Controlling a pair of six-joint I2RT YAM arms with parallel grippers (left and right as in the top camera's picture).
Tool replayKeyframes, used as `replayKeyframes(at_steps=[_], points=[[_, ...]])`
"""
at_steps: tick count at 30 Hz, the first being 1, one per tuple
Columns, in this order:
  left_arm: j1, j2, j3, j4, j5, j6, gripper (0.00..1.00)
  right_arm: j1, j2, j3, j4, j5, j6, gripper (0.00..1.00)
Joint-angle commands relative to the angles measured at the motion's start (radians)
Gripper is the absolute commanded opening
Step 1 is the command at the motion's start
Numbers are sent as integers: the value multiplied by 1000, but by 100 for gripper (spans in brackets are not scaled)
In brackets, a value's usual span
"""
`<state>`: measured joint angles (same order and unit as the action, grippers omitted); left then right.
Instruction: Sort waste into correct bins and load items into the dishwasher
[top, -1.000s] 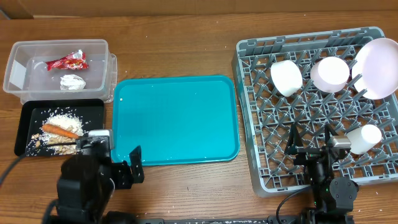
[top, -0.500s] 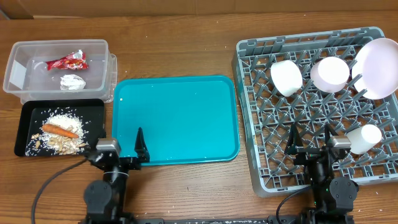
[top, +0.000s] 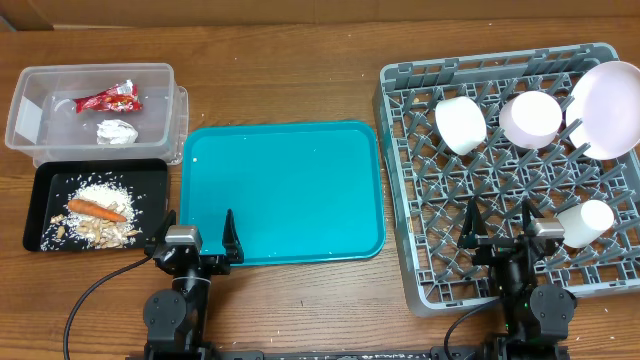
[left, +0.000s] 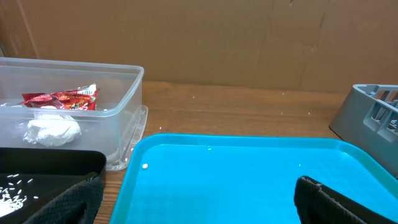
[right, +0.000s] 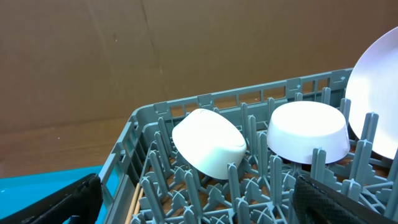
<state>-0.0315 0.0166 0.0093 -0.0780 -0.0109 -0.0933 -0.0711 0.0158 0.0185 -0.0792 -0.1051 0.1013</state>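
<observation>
The clear tub holds the red wrapper and the white tissue. Rice and the carrot lie in the black tray. In the grey dish rack stand two bowls, the plate and the cup. Chopsticks lie along its left wall. My left gripper is open and empty at the teal tray's near edge. Over the rack's front rows my right gripper also stands open, holding nothing.
The large teal tray lies bare between the bins and the rack. One rice grain rests on its far left part. A cardboard wall closes the back of the table.
My left arm has dropped from high over the table's front left, beside the black tray, and settled low at the teal tray's near edge. The right arm has not moved.
</observation>
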Motion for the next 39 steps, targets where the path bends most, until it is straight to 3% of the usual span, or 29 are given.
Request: replayKeyframes(at_steps=[1,39], points=[[7,-14,-5,3,11,27,100,5,-3,-10,5,-4,3,100],[26,-13,-5,2,11,27,100,5,-3,-10,5,-4,3,100]])
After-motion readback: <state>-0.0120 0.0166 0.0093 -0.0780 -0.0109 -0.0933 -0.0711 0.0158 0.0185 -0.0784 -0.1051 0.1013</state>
